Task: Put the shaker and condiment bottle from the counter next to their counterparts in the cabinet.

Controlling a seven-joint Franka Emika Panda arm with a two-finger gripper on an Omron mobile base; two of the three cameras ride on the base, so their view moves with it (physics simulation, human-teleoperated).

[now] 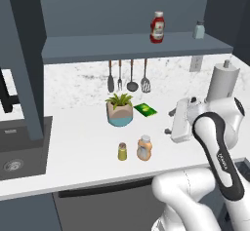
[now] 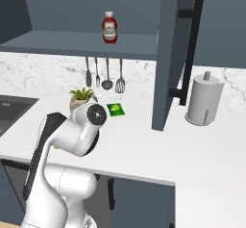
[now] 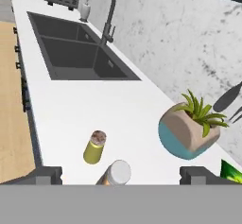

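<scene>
**Hand spread wide above the two jars**

The hand point(image 3: 120, 173) hangs over the table point(image 1: 73, 147) with its fingers spread wide, gripping nothing. Just below it the condiment bottle point(image 1: 144, 148) and the shaker point(image 1: 122, 151) stand upright side by side, near the potted plant point(image 1: 119, 109). Up in the cabinet point(image 1: 132, 47), the ketchup bottle point(image 1: 157, 27) and pale shaker point(image 1: 198, 30) stand well apart.

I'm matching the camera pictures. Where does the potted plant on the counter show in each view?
Left base view: green potted plant in a tan and blue pot, centre, under the hanging utensils.
Right base view, left of centre, behind the arm.
Hand view, right side.
Shared landmark: utensils.
</scene>
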